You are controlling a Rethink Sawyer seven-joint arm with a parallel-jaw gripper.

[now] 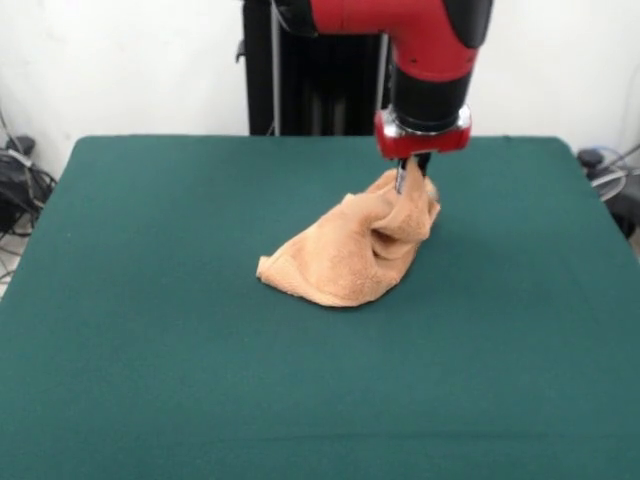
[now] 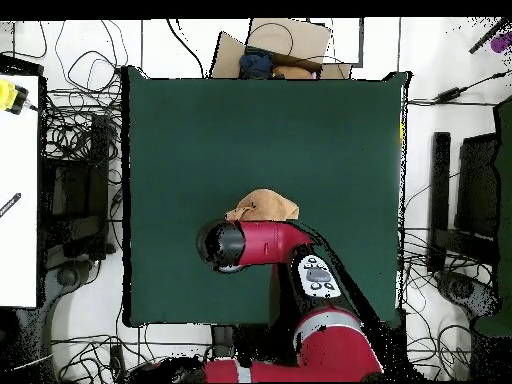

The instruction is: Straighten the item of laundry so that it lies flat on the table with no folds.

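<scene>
Dark green felt tabletop (image 1: 150, 380) carries a crumpled orange-tan terry towel (image 1: 350, 255), its peak pinched in the hand (image 1: 410, 180); white wall behind.

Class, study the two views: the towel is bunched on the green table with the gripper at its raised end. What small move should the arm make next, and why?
Probably lift a little and draw that end away from the heap. The gripper appears shut on the towel at its raised far edge, while the rest lies crumpled in folds on the table, which shows bare felt all round. Pulling the held edge outward should begin to open those folds.
</scene>
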